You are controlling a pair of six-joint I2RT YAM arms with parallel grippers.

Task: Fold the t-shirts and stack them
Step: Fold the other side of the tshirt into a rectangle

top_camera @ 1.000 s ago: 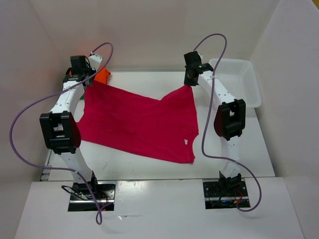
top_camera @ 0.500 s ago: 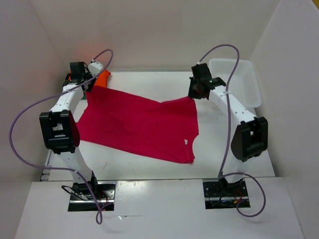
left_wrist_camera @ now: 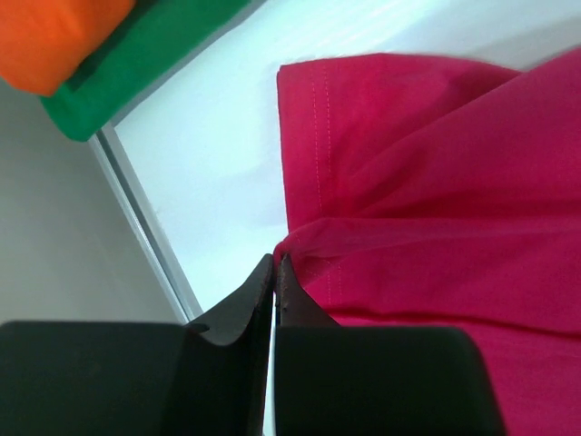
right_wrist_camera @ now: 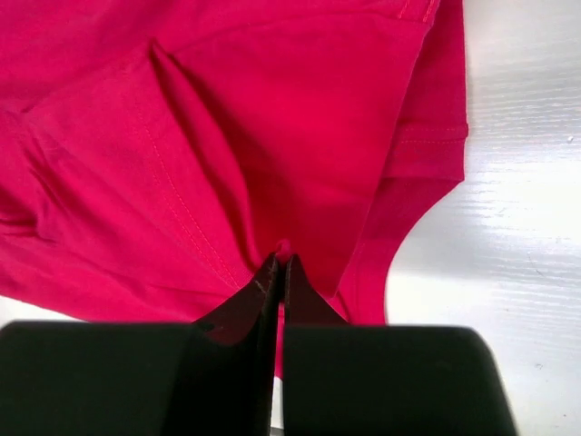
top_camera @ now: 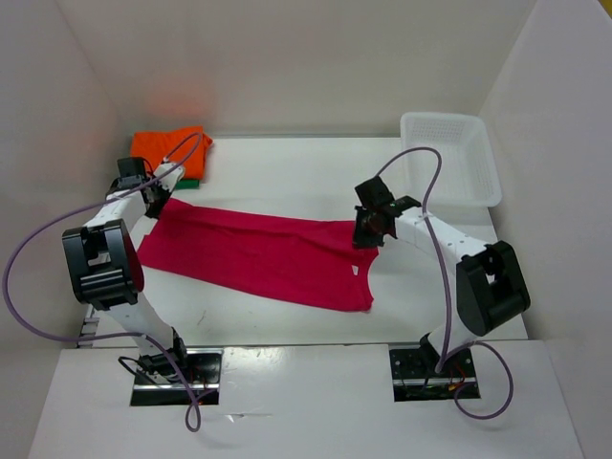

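The magenta-red t-shirt point(top_camera: 258, 253) lies across the middle of the table, folded over along its far edge. My left gripper point(top_camera: 156, 206) is shut on its far left corner point(left_wrist_camera: 300, 241). Pinching the far right edge near the neckline is my right gripper point(top_camera: 364, 232), also shut on the cloth point(right_wrist_camera: 284, 247). At the back left corner sits the folded orange t-shirt point(top_camera: 170, 148) on top of the green t-shirt point(top_camera: 189, 182); both show in the left wrist view, the orange t-shirt point(left_wrist_camera: 54, 36) above the green t-shirt point(left_wrist_camera: 136, 64).
A white mesh basket point(top_camera: 449, 158) stands at the back right. White walls close in the table on the left, back and right. The table's left rim point(left_wrist_camera: 150, 232) runs close beside my left gripper.
Both grippers have come down and toward me with the shirt's far edge, folding it over the near half. The orange and green shirts, partly hidden behind the left arm before, now show more fully.
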